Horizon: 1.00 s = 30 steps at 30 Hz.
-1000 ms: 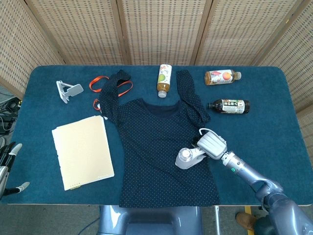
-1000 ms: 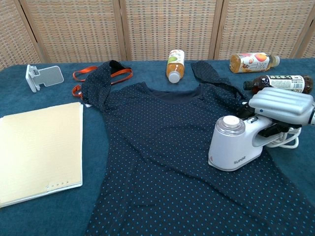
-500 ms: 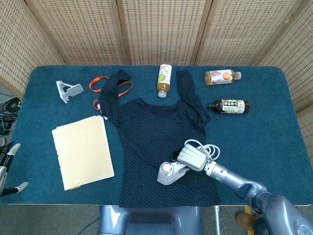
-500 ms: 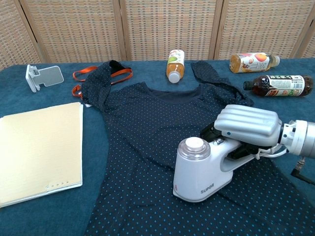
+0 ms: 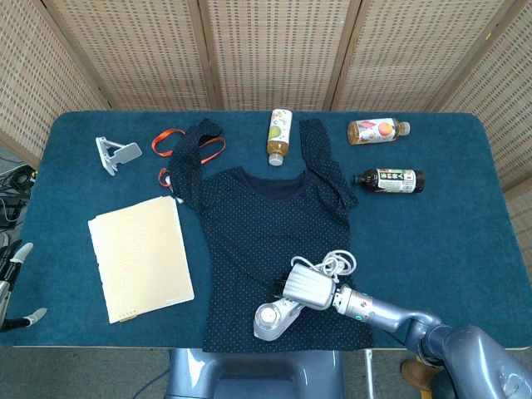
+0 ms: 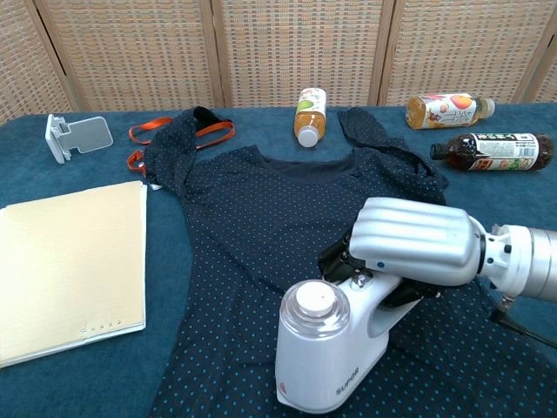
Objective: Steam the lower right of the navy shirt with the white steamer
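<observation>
Well, three bottles (image 5: 279, 136), one navy shirt (image 5: 274, 241); right hand (image 5: 309, 288) grips the one white steamer (image 6: 335, 357), left hand (image 5: 12, 287) half cut off, spread

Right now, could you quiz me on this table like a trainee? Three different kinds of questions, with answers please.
1. True or false: the right hand holds the white steamer over the navy shirt.
2. Which lies nearest the shirt's collar: A) the dark bottle, B) the green-label bottle, C) the cream notebook?
3. Fill in: the orange strap lies beside the shirt's ____ sleeve, as seen in the head view.

Key: 1 true; 2 B; 3 left.
</observation>
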Motion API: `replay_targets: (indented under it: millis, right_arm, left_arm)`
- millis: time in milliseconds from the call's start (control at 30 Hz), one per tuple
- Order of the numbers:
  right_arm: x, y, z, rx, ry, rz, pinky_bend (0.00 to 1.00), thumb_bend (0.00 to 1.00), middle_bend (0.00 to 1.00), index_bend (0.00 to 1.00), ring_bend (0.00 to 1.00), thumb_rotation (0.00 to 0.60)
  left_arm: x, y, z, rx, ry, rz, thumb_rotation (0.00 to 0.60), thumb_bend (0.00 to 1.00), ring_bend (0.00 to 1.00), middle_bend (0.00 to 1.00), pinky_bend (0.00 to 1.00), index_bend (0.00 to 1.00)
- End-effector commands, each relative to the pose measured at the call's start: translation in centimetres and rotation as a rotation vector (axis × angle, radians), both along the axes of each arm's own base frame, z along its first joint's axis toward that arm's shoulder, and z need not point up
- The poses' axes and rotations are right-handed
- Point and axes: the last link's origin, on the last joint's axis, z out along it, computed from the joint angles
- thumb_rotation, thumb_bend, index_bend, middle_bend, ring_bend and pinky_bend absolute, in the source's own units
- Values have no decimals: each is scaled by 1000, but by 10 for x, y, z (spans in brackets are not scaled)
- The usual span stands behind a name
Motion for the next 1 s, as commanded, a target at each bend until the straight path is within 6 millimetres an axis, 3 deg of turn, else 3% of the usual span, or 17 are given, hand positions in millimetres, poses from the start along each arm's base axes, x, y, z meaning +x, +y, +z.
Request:
replay_targets:
  millis: [33, 300, 633, 800, 1000]
  right_arm:
    - [-10, -9, 7, -64, 27, 5, 1000, 1000, 607, 745, 689, 600]
    - [-54, -28, 24, -149, 139, -79, 1000, 1000, 606, 745, 689, 600]
    - [-91, -46, 42, -238, 177, -230, 1000, 1000, 606, 746, 689, 600]
    - [-96, -48, 45, -238, 147, -291, 1000, 1000, 606, 746, 689, 600]
    - [-85, -37, 31, -167, 97, -263, 1000, 1000, 607, 746, 689, 600]
  left_arm:
    - [0, 0, 0, -1, 0, 0, 600, 0, 0, 0, 0, 0]
    - [2, 0, -3, -8, 3, -8, 600, 0, 0, 0, 0, 0]
    - [5, -2, -5, -11, 6, -11, 600, 0, 0, 0, 0, 0]
    - [5, -2, -7, -13, 7, -11, 600, 0, 0, 0, 0, 0]
    - [7, -2, -8, -18, 7, -16, 600, 0, 0, 0, 0, 0]
